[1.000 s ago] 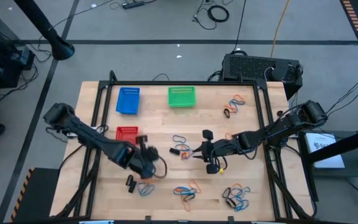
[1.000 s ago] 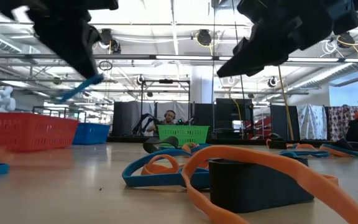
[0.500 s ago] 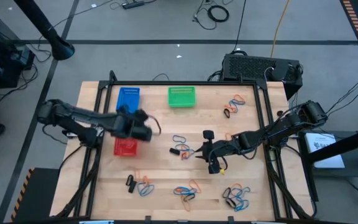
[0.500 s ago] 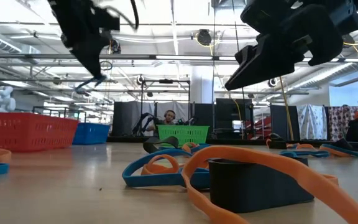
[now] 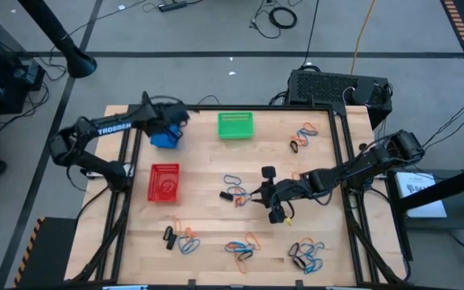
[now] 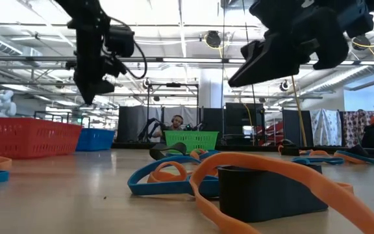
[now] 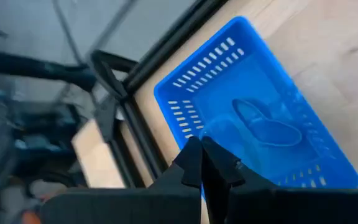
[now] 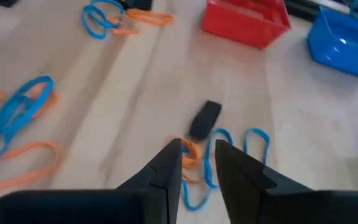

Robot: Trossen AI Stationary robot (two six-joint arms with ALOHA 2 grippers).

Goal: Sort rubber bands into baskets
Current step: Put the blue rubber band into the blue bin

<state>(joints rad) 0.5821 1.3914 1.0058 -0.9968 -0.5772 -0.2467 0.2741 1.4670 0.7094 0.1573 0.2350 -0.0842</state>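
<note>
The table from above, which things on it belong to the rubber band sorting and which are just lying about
Part of the job: blue basket, green basket, red basket, rubber bands scattered on the table, left gripper over the blue basket, right gripper mid-table.

Just lying about: black perforated box, floor cables, paper sheet.

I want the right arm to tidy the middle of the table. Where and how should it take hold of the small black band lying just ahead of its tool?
The black band lies flat as a short squashed loop, apart from the blue band beside it. Probably best to bring the right tool straight down and pinch across its narrow width, mid-length.
</note>
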